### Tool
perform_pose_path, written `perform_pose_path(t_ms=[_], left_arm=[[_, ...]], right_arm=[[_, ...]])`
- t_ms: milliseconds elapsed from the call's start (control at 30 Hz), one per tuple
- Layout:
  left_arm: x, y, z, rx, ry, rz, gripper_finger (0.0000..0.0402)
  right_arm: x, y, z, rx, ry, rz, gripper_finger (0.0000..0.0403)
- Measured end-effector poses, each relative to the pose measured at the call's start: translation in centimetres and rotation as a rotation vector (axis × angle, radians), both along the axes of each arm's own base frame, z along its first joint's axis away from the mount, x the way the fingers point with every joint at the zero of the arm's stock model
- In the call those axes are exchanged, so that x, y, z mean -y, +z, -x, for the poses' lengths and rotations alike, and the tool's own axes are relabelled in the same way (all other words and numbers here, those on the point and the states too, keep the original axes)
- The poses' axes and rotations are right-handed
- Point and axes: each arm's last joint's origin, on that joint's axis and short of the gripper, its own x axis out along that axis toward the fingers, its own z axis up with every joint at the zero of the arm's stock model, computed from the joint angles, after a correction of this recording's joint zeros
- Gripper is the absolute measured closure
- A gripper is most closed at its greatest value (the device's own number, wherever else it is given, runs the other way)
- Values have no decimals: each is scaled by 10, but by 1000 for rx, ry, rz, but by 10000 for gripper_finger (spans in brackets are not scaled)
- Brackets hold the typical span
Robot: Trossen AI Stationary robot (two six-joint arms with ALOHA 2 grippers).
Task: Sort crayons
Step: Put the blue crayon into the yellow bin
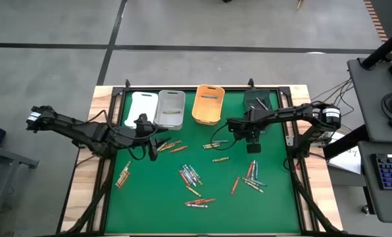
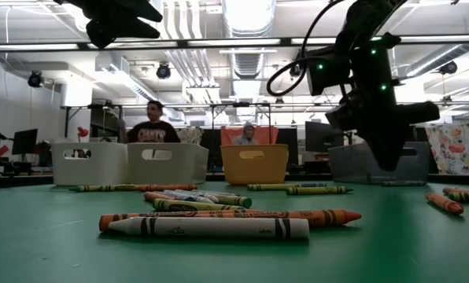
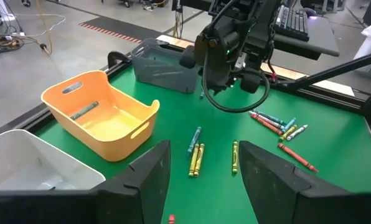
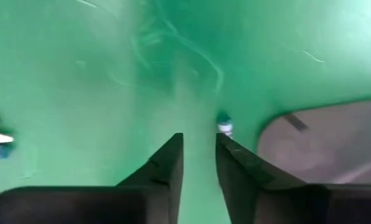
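A white crayon (image 2: 209, 228) lies nearest, unsorted; the right gripper (image 4: 198, 152), jaws narrowly parted and empty, hangs beside the black bin (image 3: 164, 64); the left gripper (image 3: 201, 165) waits spread.

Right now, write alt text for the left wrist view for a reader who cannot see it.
An orange bin holding one crayon sits on the green table beyond the left gripper, whose fingers stand open. Yellow crayons lie past them, and the right arm hangs beside a dark grey bin.
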Motion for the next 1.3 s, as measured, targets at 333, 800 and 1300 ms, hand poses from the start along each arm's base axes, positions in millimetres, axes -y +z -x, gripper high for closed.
perform_pose_path(t_ms=[333, 800, 1300], left_arm=[[0, 0, 0, -12, -11, -35, 229], [0, 1, 0, -3, 1, -46, 229], [0, 1, -1, -3, 1, -44, 229]], right_arm=[[2, -7, 4, -45, -22, 97, 282], [1, -17, 12, -84, -7, 133, 282], [1, -34, 21, -82, -18, 186, 282]])
